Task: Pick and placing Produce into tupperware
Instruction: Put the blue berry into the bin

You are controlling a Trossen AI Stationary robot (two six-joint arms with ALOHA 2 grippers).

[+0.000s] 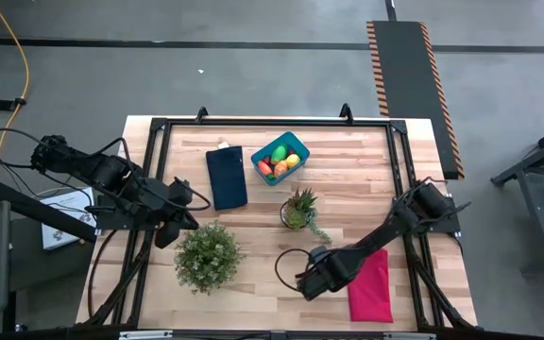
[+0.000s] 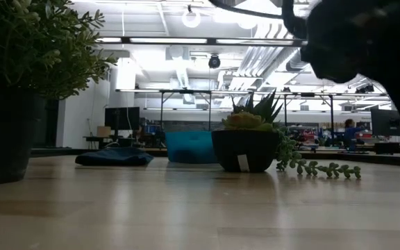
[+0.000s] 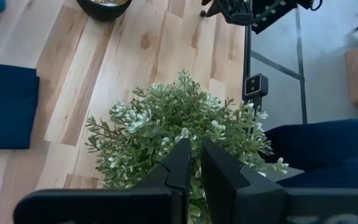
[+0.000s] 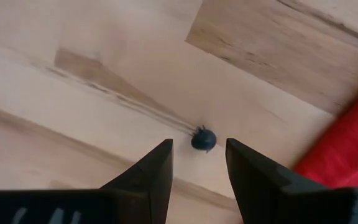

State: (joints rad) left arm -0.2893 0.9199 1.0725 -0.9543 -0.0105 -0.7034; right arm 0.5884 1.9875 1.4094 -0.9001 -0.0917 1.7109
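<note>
The blue tupperware [image 1: 280, 159] stands at the table's far middle with several toy produce pieces in it: green [image 1: 279, 152], orange [image 1: 280, 168] and yellow [image 1: 293, 161]. In the low view the tub [image 2: 189, 147] shows behind the spiky plant. A small dark blue round piece [image 4: 203, 139] lies on the bare wood. My right gripper [image 4: 197, 144] hangs over it, pointing down and open, one finger on either side, not touching; in the high view that gripper [image 1: 304, 282] is near the front middle. My left gripper [image 3: 195, 150] is shut, raised over the bushy plant [image 3: 185, 134].
A bushy potted plant [image 1: 208, 255] stands front left and a spiky plant in a small pot [image 1: 298, 210] at the middle. A dark blue cloth [image 1: 226, 177] lies left of the tub. A red cloth [image 1: 370, 285] lies just right of my right gripper.
</note>
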